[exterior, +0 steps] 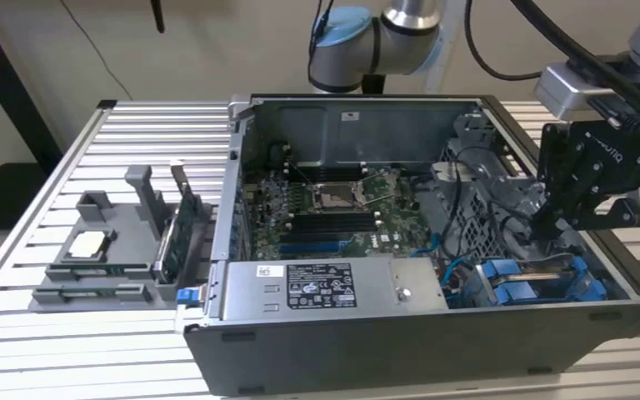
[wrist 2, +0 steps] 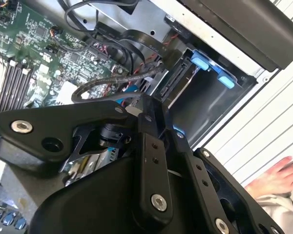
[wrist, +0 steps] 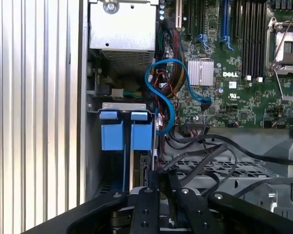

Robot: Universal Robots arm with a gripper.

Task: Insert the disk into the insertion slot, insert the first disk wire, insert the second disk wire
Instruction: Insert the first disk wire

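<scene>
Flat silver-grey disk (wrist: pixel 140 168) in its bright blue plastic carrier, apparently standing on edge in the insertion slot (wrist: pixel 123 106), a narrow dark grey metal bay at the near corner on the exterior view's right. My black gripper (exterior: pixel 550 227) hangs just above it, and it is nearly closed, but I cannot tell whether it grips anything. I judge the disk dense, rigid and shock-sensitive, best held by the carrier's flanks.

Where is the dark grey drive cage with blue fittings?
The drive cage is on the exterior view's right, in the case's near corner, beside the silver labelled power-supply box, below the black gripper.
</scene>
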